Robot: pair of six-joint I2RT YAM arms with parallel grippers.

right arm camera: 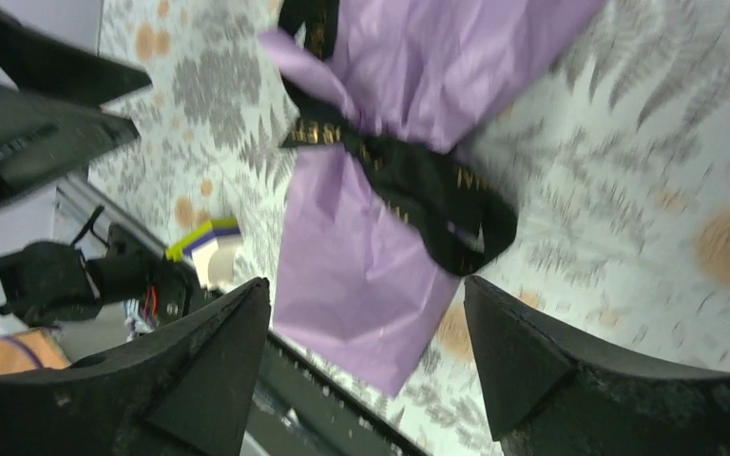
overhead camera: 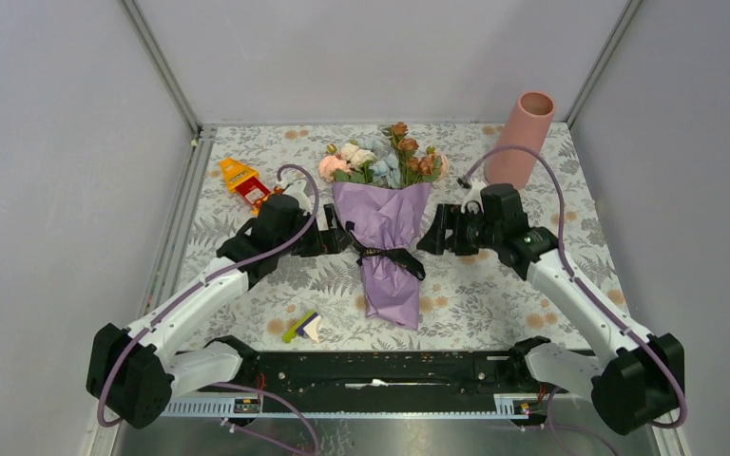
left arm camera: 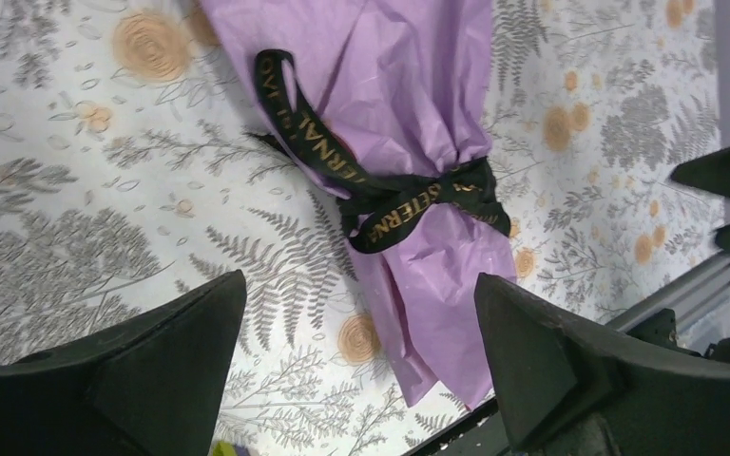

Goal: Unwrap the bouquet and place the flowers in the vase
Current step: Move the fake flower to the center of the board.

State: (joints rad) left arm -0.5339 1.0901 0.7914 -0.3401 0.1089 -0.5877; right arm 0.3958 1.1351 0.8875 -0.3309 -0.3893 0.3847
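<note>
Gold capital letters run along the black ribbon (left arm camera: 418, 185) tied round the bouquet (left arm camera: 390, 76). In the left wrist view I can read "ETERNAL" on the long loop, with what looks like "OVE" just above it, and "ETERNA" again on the tail below the knot. In the right wrist view the same gold print is mostly too blurred to read.

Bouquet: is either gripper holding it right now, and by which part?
Nothing is held. The left gripper and right gripper stand open on either side of the bouquet, level with its black ribbon, not closed on it.
</note>
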